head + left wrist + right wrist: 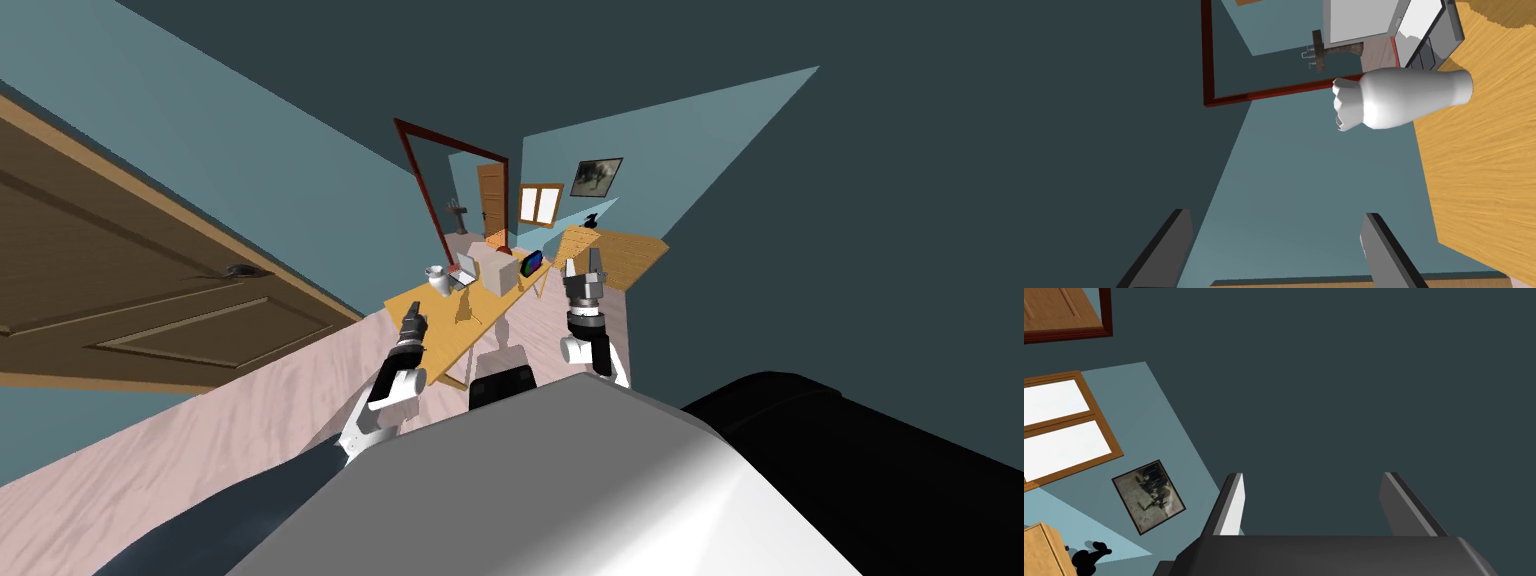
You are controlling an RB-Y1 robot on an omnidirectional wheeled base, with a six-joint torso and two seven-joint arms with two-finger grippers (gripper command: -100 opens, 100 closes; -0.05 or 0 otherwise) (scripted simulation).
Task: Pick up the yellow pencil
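Wooden table (455, 328): orange-yellow grained top, long and narrow, standing on the floor along the teal wall, straight ahead of the robot.
Floor (250, 420): pale planks with a pinkish grain.
Walls: teal; the far wall is lighter and the upper surfaces are darker.
Door (150, 300): brown and panelled with a dark handle, on the left-hand wall, close by.
Dark red frame (450, 190): tall, on the wall behind the table. Whether it is a mirror or an opening cannot be told.
Far wall: a window (540, 204) in a wooden frame, a dark picture (597, 177) just beside it, and a light wooden cabinet (610, 255) below them.
Table load: a white vase (437, 280) stands toward the near end, at the wall-side edge. An open laptop (464, 270) is just beyond it, then a pale box (497, 272). A dark device with a blue-green face (531, 263) and a small red object (503, 250) lie toward the far end.
Yellow pencil: too small to pick out among the things on the table, so its position cannot be told.
Left gripper (413, 322): over the near end of the table, fingers spread wide. The vase is ahead of it and apart from the fingers.
Right gripper (583, 268): raised on the side of the table away from the wall, level with its far end, fingers spread wide.
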